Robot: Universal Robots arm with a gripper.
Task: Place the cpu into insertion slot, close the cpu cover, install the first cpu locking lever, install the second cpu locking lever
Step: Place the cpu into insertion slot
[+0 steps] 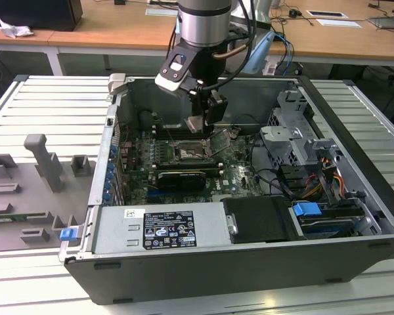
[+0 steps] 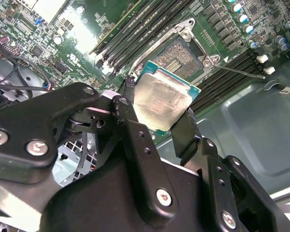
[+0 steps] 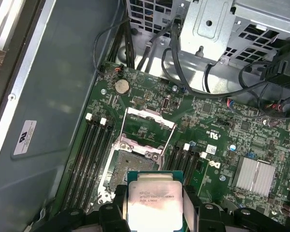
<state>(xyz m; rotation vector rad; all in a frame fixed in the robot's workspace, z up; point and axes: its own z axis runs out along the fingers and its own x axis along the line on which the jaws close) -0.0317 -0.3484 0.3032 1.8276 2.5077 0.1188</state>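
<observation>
Gripper (image 2: 157, 110) is clamped on the cpu (image 2: 165, 99), with a black finger (image 2: 128, 94) on each of two opposite edges. The cpu's metal face shows in both wrist views. The cpu hangs inside the open case (image 1: 354, 131), clear of the board and just above the socket (image 3: 131, 164). In the first wrist view it overlaps the socket's near edge. The socket is uncovered: the cover (image 3: 152, 117) stands raised on its far side, window frame open. A thin lever (image 2: 241, 71) sticks out free beside the socket, lying across the memory slots (image 3: 94, 154). Those slots flank the socket on both sides, close to the fingers' path. A coin cell (image 3: 122, 86) sits past the cover, and a finned heatsink (image 3: 254, 174) is off to one side, well apart. Black cables (image 3: 183, 72) loop down from the drive cage (image 1: 292, 128) onto the board near the cover, not over the socket. In the exterior view a long black card (image 1: 180, 177) lies just in front of the socket, with the PSU (image 1: 161, 230) along the case's near wall. Grey fixtures (image 1: 46, 164) sit on the slatted table (image 1: 52, 98) at the exterior view's left, outside the case.
</observation>
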